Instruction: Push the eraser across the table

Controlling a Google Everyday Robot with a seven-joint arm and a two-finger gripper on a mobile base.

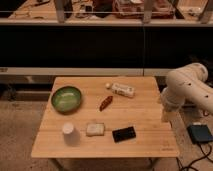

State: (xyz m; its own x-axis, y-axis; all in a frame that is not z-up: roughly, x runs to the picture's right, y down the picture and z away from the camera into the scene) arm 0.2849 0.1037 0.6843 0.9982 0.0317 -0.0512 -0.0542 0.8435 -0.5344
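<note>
The eraser [123, 134] is a small flat black block lying near the front edge of the light wooden table [145, 112], right of centre. A whitish sponge-like block [95, 129] lies just left of it. A dark red pepper-like thing [105, 103] lies in the middle of the table. My white arm [187, 89] comes in from the right. My gripper [165, 116] hangs by the table's right edge, up and to the right of the eraser and apart from it.
A green bowl [66, 98] sits at the table's left. A white cup [69, 132] stands at the front left. A white packet [122, 90] lies at the back. A dark box [200, 133] lies on the floor at the right. A dark counter wall runs behind the table.
</note>
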